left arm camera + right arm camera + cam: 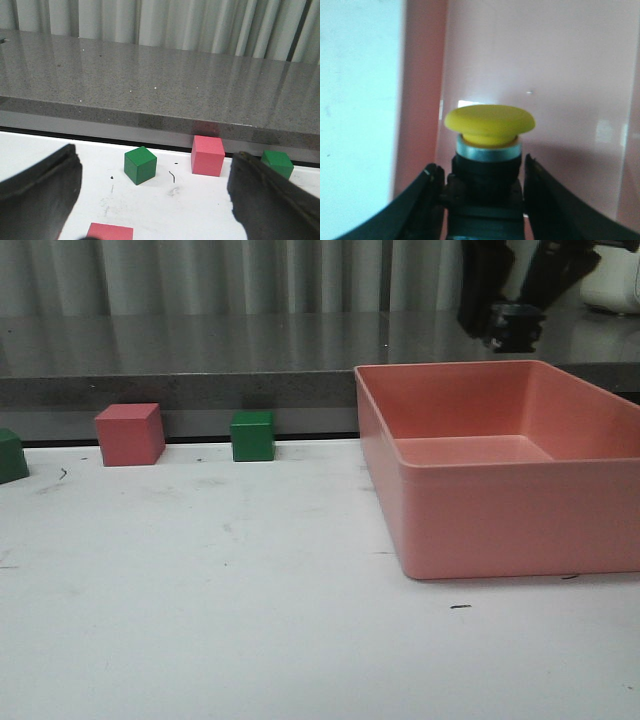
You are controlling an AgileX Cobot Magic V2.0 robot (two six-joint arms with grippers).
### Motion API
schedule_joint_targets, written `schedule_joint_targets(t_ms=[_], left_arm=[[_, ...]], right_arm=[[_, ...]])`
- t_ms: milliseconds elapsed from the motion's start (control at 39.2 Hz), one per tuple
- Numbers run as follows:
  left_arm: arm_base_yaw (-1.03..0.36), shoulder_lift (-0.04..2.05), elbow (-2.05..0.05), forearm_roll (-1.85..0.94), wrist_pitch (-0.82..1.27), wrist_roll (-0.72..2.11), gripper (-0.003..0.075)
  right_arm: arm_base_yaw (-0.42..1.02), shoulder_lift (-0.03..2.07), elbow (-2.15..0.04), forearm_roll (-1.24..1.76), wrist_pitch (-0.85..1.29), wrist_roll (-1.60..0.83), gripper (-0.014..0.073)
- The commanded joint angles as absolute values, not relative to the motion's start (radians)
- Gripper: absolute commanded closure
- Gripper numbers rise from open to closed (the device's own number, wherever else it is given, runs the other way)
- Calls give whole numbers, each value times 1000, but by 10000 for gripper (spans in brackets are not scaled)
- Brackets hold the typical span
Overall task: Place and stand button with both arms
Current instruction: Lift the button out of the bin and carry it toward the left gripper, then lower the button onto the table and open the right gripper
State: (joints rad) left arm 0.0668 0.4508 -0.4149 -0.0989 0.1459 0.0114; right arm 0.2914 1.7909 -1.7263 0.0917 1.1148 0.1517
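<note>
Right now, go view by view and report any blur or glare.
Front view: sharp on the pink bin, dim behind. Left wrist view: the fingers are blurred; the counter shows sheen. Right wrist view: the button is soft, the background washed out.

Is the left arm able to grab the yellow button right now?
Probably not. The button is already gripped in the right gripper, up above the pink bin. The left gripper is open and empty, over by the green cube and pink cube, so it would have to travel across first.
</note>
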Motion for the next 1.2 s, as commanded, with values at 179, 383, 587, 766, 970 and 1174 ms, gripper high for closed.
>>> schedule_joint_targets(t_ms=[179,383,587,766,970,1174], left_arm=[[68,462,-455,-100,61,11,156],[68,462,-455,-100,61,11,156],[68,462,-455,-100,61,11,156],[68,462,-455,-100,61,11,156],[59,462,-455,-100,61,11,156],[44,462,-455,-100,61,11,156]], right_arm=[[541,1746,-1803,114,1032,198,340],[700,1829,-1835,119,980,236,340],[791,2011,-1997,135,1016,307,340],[791,2147,-2102,135,1055,405,340],[778,2243,-2113,135,1027,503,340],[772,2292,-2113,135,980,537,340]])
